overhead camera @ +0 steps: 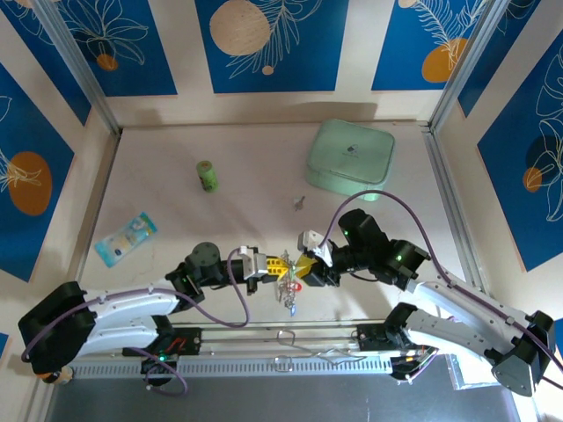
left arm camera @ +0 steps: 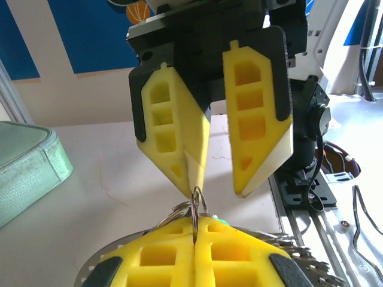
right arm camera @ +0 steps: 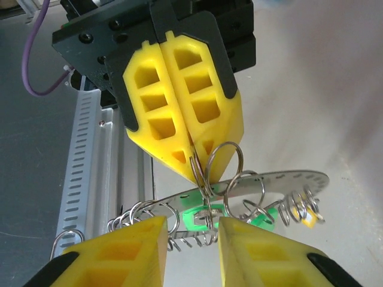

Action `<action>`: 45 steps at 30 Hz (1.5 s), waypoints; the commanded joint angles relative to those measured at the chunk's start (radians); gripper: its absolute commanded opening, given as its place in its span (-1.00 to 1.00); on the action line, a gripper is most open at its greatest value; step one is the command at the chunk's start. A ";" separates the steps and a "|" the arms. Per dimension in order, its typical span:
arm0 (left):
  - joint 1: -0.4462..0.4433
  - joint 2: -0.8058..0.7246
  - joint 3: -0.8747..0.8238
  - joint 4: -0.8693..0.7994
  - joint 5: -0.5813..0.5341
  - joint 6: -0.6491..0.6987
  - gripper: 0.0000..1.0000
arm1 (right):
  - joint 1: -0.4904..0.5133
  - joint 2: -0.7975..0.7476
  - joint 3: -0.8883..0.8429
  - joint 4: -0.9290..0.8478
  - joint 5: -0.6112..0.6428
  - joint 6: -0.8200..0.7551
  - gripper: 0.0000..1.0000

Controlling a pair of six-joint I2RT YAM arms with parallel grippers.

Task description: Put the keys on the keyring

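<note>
Left gripper (right arm camera: pixel 199 173) clamped fully shut, yellow fingers (right arm camera: pixel 161 101) pressed flat against each other with no gap along the seam. Pinches a small wire ring (left arm camera: pixel 195 204) right at the fingertips, the loop standing up out of the closed tips. Right gripper (left arm camera: pixel 218 189) facing it nose to nose, jaws parted about a third, a clear gap between the two pads. Grips nothing: seen from the left wrist, touches the small wire ring with the tip of one finger (left arm camera: pixel 191 143) only, the other finger standing free to the side. Cannot tell from the right wrist view whether the parted tips brush the metal beneath them.

Keyring (right arm camera: pixel 287 178) hanging just under the pinched loop, between the two grippers, a flat silvery hoop tilted a little and wound with springy coils along its lower edge. Keys (right arm camera: pixel 261 219) gathered against it, green tags directly below the left fingertips, a yellow tag toward the far end of the hoop; cannot tell which are threaded on. From the top camera, whole cluster over the near part of the table (overhead camera: pixel 193 220), close in front of the arm bases, a red tag showing among the dangling metal. One plain silver key (overhead camera: pixel 299 203) lying alone farther out, well apart from both grippers, nearer the mint-green box (overhead camera: pixel 350 158).
</note>
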 commanded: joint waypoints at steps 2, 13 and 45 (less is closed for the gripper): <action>-0.005 -0.004 -0.003 0.085 0.034 -0.007 -1.00 | -0.004 0.000 -0.005 0.015 -0.038 0.016 -0.63; -0.005 0.012 0.011 0.146 0.092 -0.029 -1.00 | -0.008 0.065 -0.002 -0.009 -0.037 0.003 -1.00; -0.006 0.049 0.012 0.165 0.106 -0.034 -1.00 | 0.080 -0.077 -0.082 0.161 0.050 -0.101 -0.54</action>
